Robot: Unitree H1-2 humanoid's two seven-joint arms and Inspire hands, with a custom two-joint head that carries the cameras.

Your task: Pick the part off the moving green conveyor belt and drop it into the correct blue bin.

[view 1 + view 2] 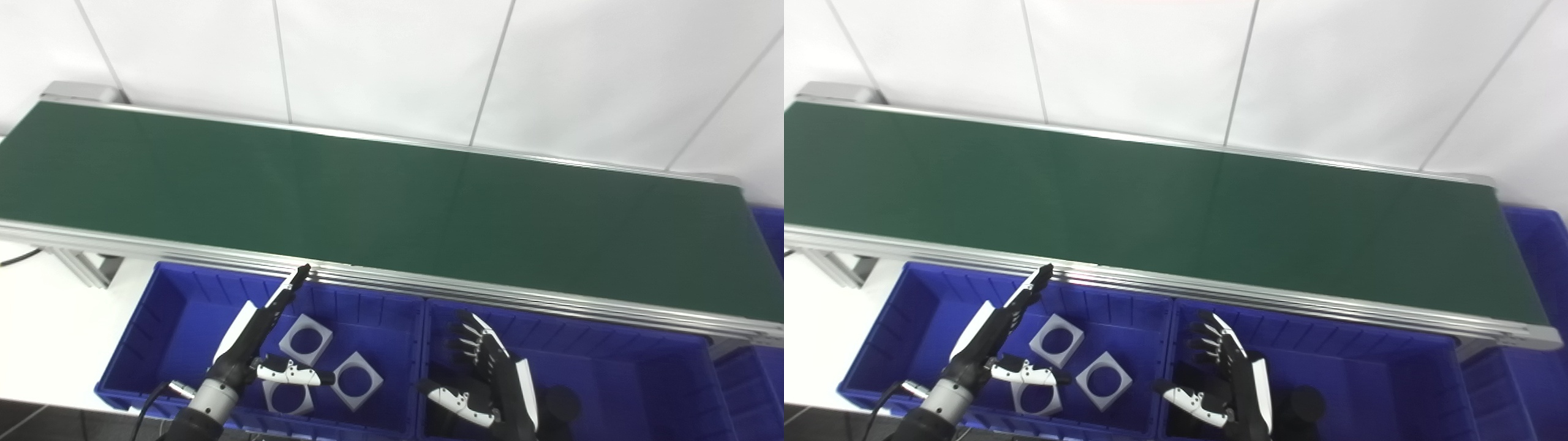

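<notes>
Left hand [254, 343]: black-and-white robot hand, fingers straight and spread from the thumb, holding nothing. It hangs over the left blue plastic bin [153, 318], fingertips reaching up to the belt's near rail, thumb sticking out sideways over the parts.

Right hand [490, 380]: same build, fingers apart and slightly curled, thumb out to the side, empty. It sits over the right blue plastic bin [643, 373], near the wall the two bins share.

Left bin holds three grey square plates with round holes [358, 380], lying flat on the bin floor close together, just beside the left hand; one is partly hidden under the thumb.

Right bin holds a dark round part [560, 401], just beside the right hand, low in the bin; shape detail too dark to tell.

Both bins touch side by side, directly in front of the long dark green conveyor belt [392, 202]. The belt has aluminium side rails [490, 294] and runs across the whole view. No part shows on the belt surface.

Past the belt's far-right end: edge of another blue bin [768, 226].

Behind the belt: white tiled wall [392, 61].
</notes>
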